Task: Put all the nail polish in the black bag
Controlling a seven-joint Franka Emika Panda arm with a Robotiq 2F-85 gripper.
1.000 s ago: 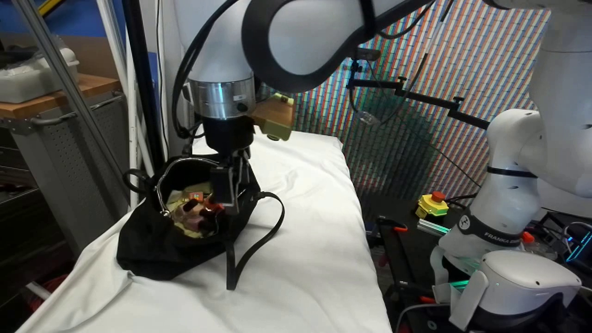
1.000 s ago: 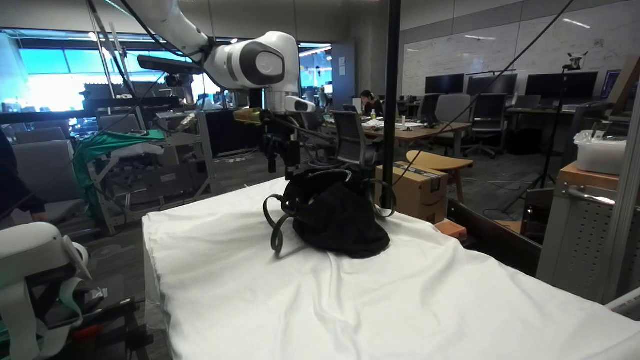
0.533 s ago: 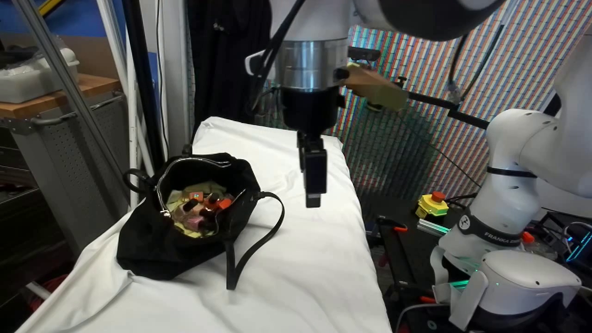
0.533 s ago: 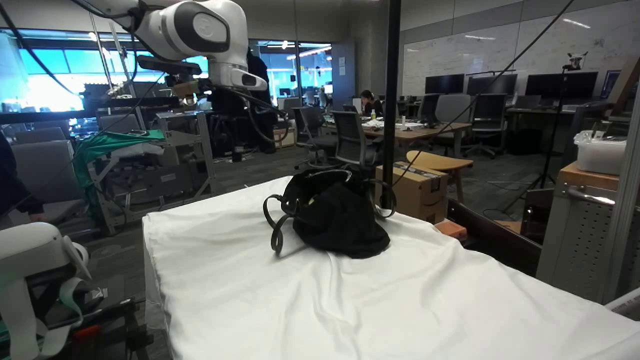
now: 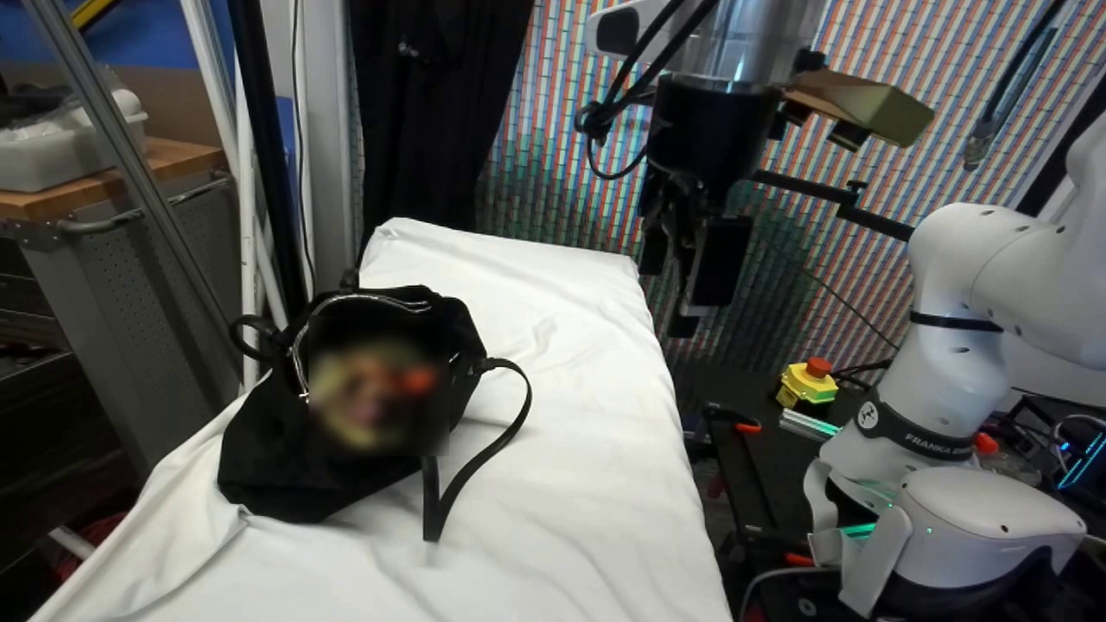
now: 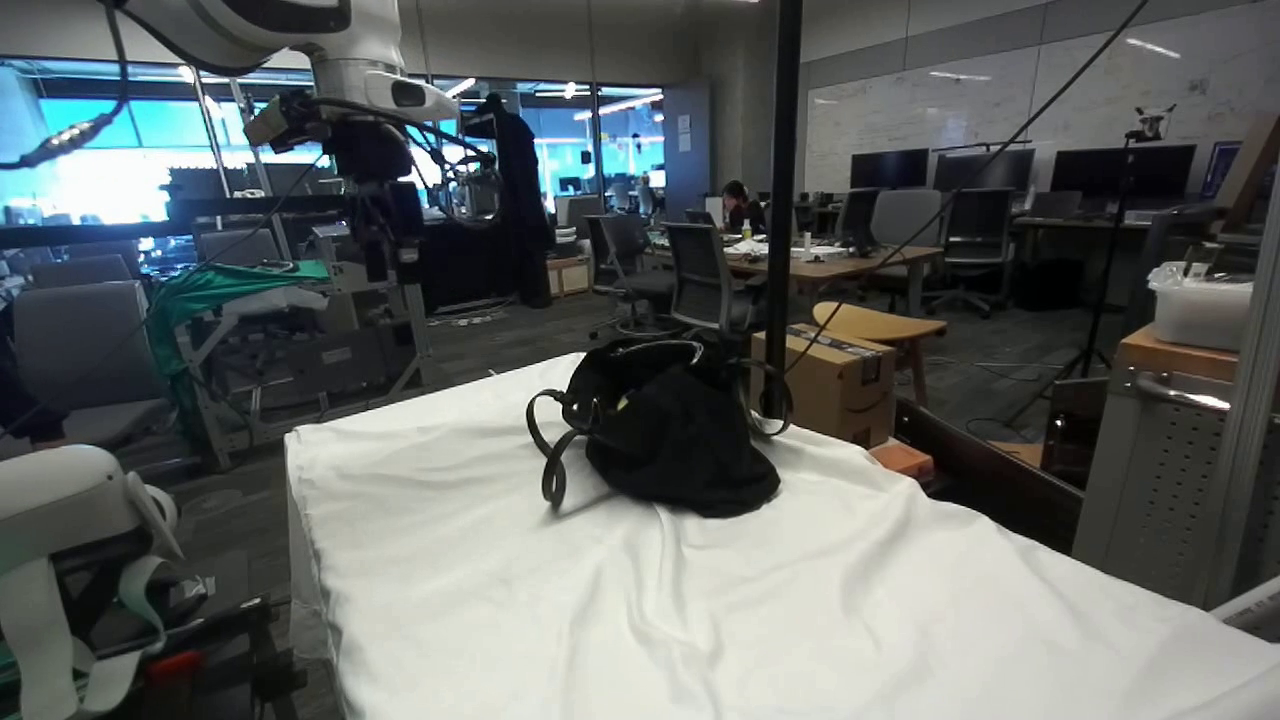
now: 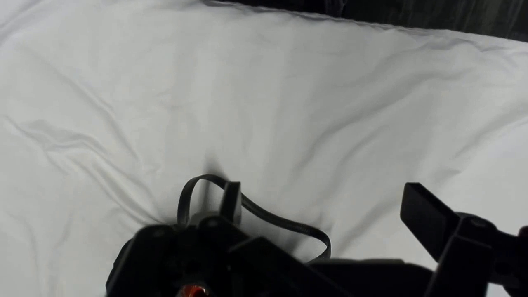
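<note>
The black bag (image 5: 285,466) lies open on the white-covered table, and also shows in an exterior view (image 6: 690,450). The nail polish (image 5: 371,397) is a blurred patch of pink, orange and red on yellowish lining in the bag's opening; single bottles cannot be made out. My gripper (image 5: 672,294) is open and empty, raised over the table, well apart from the bag; it is also high in an exterior view (image 6: 388,265). In the wrist view, between the open fingers (image 7: 321,202), the bag's strap (image 7: 280,220) shows below. A red spot there at the bottom edge is unclear.
The white cloth (image 5: 570,484) covers the table. A yellow and red emergency button (image 5: 808,384) and a white headset (image 5: 985,536) are beside the robot base. A black pole (image 6: 785,200) stands behind the bag. A cardboard box (image 6: 840,380) is on the floor.
My gripper has gone from over the bag's opening, up and away toward the robot base. The bag has not moved; its contents now look blurred.
</note>
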